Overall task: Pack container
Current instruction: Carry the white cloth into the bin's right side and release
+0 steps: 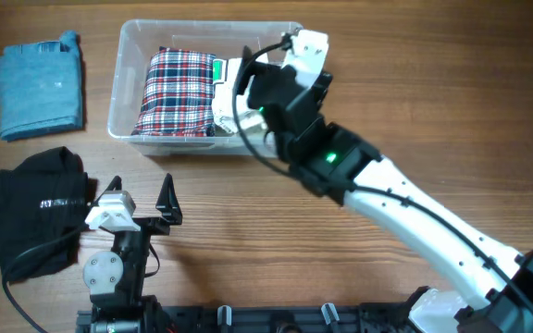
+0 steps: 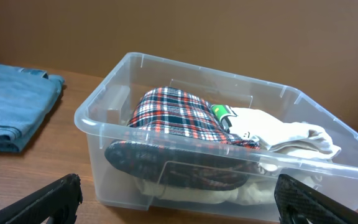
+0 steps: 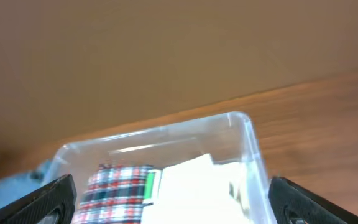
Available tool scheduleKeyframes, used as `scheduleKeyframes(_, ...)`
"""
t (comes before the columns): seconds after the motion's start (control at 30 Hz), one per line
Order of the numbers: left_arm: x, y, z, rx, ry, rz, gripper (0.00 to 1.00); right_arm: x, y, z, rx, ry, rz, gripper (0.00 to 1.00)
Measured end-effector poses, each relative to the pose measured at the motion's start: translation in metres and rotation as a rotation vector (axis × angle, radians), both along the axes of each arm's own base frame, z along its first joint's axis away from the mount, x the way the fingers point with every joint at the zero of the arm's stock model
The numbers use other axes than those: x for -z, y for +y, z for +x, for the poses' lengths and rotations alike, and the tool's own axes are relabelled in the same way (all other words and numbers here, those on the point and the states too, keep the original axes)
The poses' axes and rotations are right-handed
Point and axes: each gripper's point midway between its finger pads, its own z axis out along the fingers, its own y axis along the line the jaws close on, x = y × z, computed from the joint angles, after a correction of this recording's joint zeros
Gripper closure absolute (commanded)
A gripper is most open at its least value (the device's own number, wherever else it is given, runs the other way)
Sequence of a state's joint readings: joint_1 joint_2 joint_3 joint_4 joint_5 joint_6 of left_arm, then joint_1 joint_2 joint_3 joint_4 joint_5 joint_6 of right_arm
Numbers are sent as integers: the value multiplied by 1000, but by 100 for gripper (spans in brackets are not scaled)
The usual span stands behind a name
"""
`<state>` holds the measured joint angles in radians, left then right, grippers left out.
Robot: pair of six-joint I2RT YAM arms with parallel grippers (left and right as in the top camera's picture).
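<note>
Near edge first: the left gripper (image 1: 140,187) has its fingers spread wide and is holding nothing. The black garment (image 1: 40,213) lies just to its left, so I'd guess that arm grabs it next, since it's way nearer than the right one. Further back, the container (image 1: 207,25) sits toward the far edge, long axis running left-right, with plaid (image 1: 179,92) and white cloth (image 2: 278,130) already in. The right gripper (image 3: 169,181) hovers over its right end, fingers wide apart, empty. The blue garment (image 1: 40,85) waits at the far left corner.
</note>
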<state>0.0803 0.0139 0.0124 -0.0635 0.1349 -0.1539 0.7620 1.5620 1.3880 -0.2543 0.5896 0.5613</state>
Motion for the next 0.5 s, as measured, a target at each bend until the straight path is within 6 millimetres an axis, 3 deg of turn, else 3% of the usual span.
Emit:
scheduleKeyframes(0.03, 0, 0, 0, 0, 0, 0, 0, 1, 0, 6, -61, 7, -28, 25)
scheduleKeyframes(0.07, 0, 0, 0, 0, 0, 0, 0, 3, 0, 14, -165, 11, -77, 66)
scheduleKeyframes(0.1, 0, 0, 0, 0, 0, 0, 0, 4, 4, 17, -244, 9, -97, 92)
scheduleKeyframes(0.23, 0, 0, 0, 0, 0, 0, 0, 30, 40, 20, -470, 0, -193, 96)
scheduleKeyframes(0.33, 0, 0, 0, 0, 0, 0, 0, 81, 60, 28, -561, 71, -244, 96)
scheduleKeyframes(0.5, 0, 0, 0, 0, 0, 0, 0, 139, 71, 31, -609, 177, -278, 96)
